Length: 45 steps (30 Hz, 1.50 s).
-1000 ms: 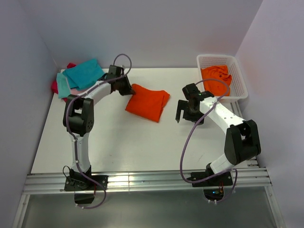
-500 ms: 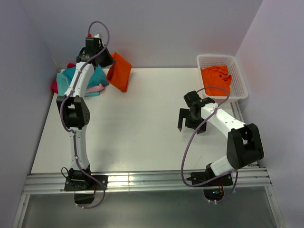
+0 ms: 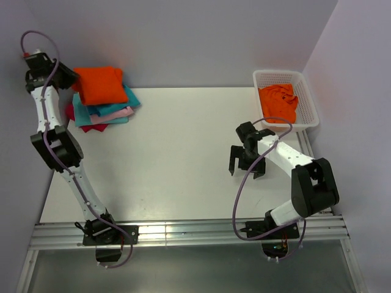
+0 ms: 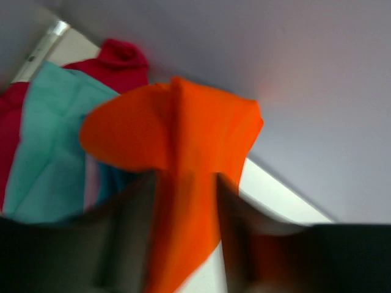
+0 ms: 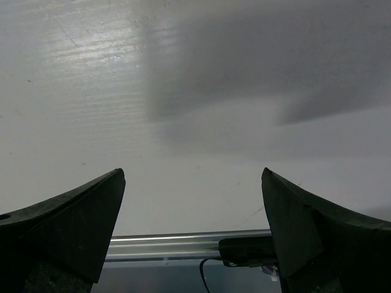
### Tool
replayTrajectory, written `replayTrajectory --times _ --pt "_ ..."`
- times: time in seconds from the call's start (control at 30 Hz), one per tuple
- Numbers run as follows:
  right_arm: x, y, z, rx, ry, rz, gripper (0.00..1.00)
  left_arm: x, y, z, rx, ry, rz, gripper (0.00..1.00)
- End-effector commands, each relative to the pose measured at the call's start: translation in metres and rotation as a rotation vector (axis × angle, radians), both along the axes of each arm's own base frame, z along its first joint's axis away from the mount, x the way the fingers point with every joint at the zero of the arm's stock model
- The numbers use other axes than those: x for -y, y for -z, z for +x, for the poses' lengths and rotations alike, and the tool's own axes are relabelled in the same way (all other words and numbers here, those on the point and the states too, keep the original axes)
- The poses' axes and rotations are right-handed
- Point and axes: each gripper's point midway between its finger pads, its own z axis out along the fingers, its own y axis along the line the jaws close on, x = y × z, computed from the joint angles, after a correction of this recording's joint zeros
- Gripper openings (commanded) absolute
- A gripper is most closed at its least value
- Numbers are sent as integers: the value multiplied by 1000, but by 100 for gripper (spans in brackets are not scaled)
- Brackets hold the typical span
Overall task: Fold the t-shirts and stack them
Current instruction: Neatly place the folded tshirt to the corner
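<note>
Setting: white table (image 3: 171,159), closed in by pale lilac walls (image 3: 201,36).

Far left corner: folded orange t-shirt (image 3: 98,84) hung in the air above the stack, over the teal t-shirt (image 3: 85,111), the pink t-shirt (image 3: 117,114) and the crimson t-shirt (image 3: 93,127). The left claw (image 4: 183,207) reached over that corner. In the blurred wrist view, orange cloth ran between its fingers (image 4: 131,226). Could not tell whether the claw pinched the cloth or merely stood around it.

Centre right: right claw (image 3: 244,167) hung above bare table, jaws spread wide, nothing between them.

Far right: white lattice basket (image 3: 269,74) held a crumpled orange t-shirt (image 3: 278,101).

Handling, judged: the tees looked light, limp and not slippery. They should sag and unfold if lifted by one layer. Best hold on a folded one is a pinch through all layers at a folded edge. Best hold on the crumpled one is a raised ridge near its top.

Writing: no brand, label or print legible anywhere.
</note>
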Motion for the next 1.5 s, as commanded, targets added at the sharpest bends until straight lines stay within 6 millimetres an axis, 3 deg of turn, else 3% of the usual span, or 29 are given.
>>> replayTrajectory --times 0.0,0.03,0.1,0.17,0.2,0.27,0.37,0.43,0.47,0.5,0.53,0.6,0.63,0.67,0.7,0.77,0.8,0.87,0.93,0.97,1.03,1.07,1.1,1.13,1.17,1.2,1.27,1.33,1.47 --pt "-12 -11 15 25 5 34 100 -12 -42 -14 98 16 -2 59" --pt "-13 -13 16 30 7 39 100 -17 -32 -16 81 13 -12 77" --pt "-15 -16 22 38 7 43 100 -30 3 -24 1 -21 -51 93" --pt "-16 -16 24 35 10 44 100 -38 23 -30 -42 -46 -68 96" --pt "-17 -17 26 40 11 48 100 -37 40 -34 -79 -53 -81 97" --pt "-18 -19 27 46 15 54 100 -35 55 -40 -114 -53 -108 97" --pt "-18 -19 26 50 15 57 100 -25 46 -45 -100 -32 -131 95" --pt "-18 -18 26 54 16 59 100 -17 26 -53 -53 -25 -122 94" --pt "-19 -19 27 67 16 63 100 -8 25 -57 -54 -15 -123 94" --pt "-19 -19 27 70 15 66 100 -1 4 -59 -13 -4 -95 95" --pt "-20 -20 27 77 17 74 100 5 -1 -60 -5 2 -84 95" --pt "-22 -20 28 85 18 87 100 36 -15 -53 10 62 -67 94" --pt "-23 -21 28 87 19 91 100 36 -9 -55 -12 60 -69 93" --pt "-24 -22 30 97 17 99 100 52 -20 -51 -4 83 -49 92" --pt "-25 -25 31 110 16 107 100 56 -24 -51 -12 79 -18 91" --pt "-28 -36 34 150 5 128 100 83 -28 -57 -33 105 13 90" --pt "-30 -45 38 178 -2 143 100 86 -47 -67 -8 81 55 91" --pt "-33 -66 42 242 -26 169 100 112 -54 -89 -22 97 82 91" --pt "-36 -97 52 341 -40 198 100 121 -51 -108 -54 76 121 91" --pt "-37 -110 54 377 -48 210 100 138 -45 -129 -82 86 134 91" --pt "-38 -149 60 499 -61 242 100 151 -39 -151 -99 77 153 91" --pt "-39 -162 63 544 -65 254 100 162 -14 -168 -154 78 164 91" --pt "-39 -180 66 600 -68 270 100 167 -30 -187 -110 71 160 91" --pt "-38 -195 64 650 -62 280 100 172 -29 -199 -108 76 151 91" --pt "-37 -207 64 689 -57 289 100 161 -11 -213 -152 18 168 91" --pt "-37 -220 64 730 -53 303 100 165 -26 -230 -103 8 161 91" --pt "-38 -245 60 822 -60 347 100 164 -33 -256 -69 -16 168 91" --pt "-39 -261 56 884 -68 385 100 164 -26 -271 -117 -23 200 90" --pt "-39 -267 51 906 -76 395 100 160 -34 -290 -93 -51 243 90"
